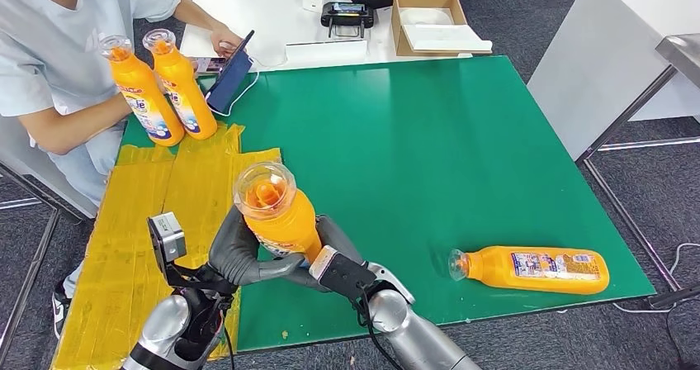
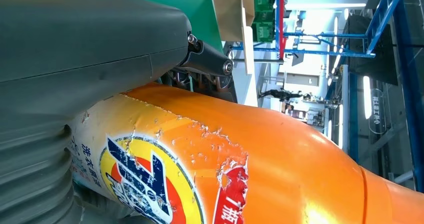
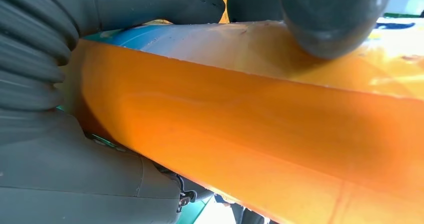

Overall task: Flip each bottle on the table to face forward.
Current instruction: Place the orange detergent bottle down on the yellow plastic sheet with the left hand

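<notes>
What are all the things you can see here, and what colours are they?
Held bottle: one, orange, between both hands.
Lying bottle: one, orange, near right table corner.
Standing bottles: two, orange, far left by the person.
Table cover: one, green.
Yellow sheet: one, left edge.
Phone: one, dark, under person's hand.
Cardboard box: one, brown, white table.
Person: one, pale shirt, seated.
Left hand, right hand: grey, holding bottle.
</notes>
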